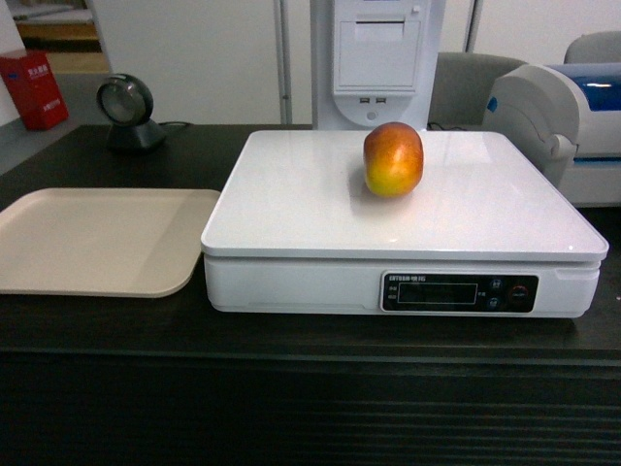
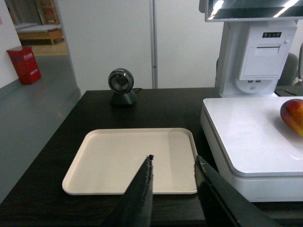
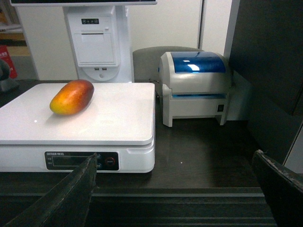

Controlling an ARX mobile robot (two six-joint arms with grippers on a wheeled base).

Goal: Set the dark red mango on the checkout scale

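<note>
The dark red mango (image 1: pixel 393 158) lies on the white scale (image 1: pixel 320 209), toward the back of its platform, red on top and orange-yellow below. It shows too in the right wrist view as the mango (image 3: pixel 72 97) on the scale (image 3: pixel 118 118), and at the right edge of the left wrist view, mango (image 2: pixel 293 116). The scale sits on the dark checkout counter (image 1: pixel 291 340). My left gripper (image 2: pixel 174 161) is open over the front edge of the beige tray, nothing between its fingers. My right gripper (image 3: pixel 176 155) is open wide in front of the counter edge, right of the scale, holding nothing. Neither gripper appears in the head view.
A beige tray (image 1: pixel 58 243) lies left of the scale. A round black scanner (image 1: pixel 124 105) stands at the back left. A white receipt terminal (image 1: pixel 378 58) rises behind the scale. A white and blue label printer (image 3: pixel 196 85) stands to the scale's right.
</note>
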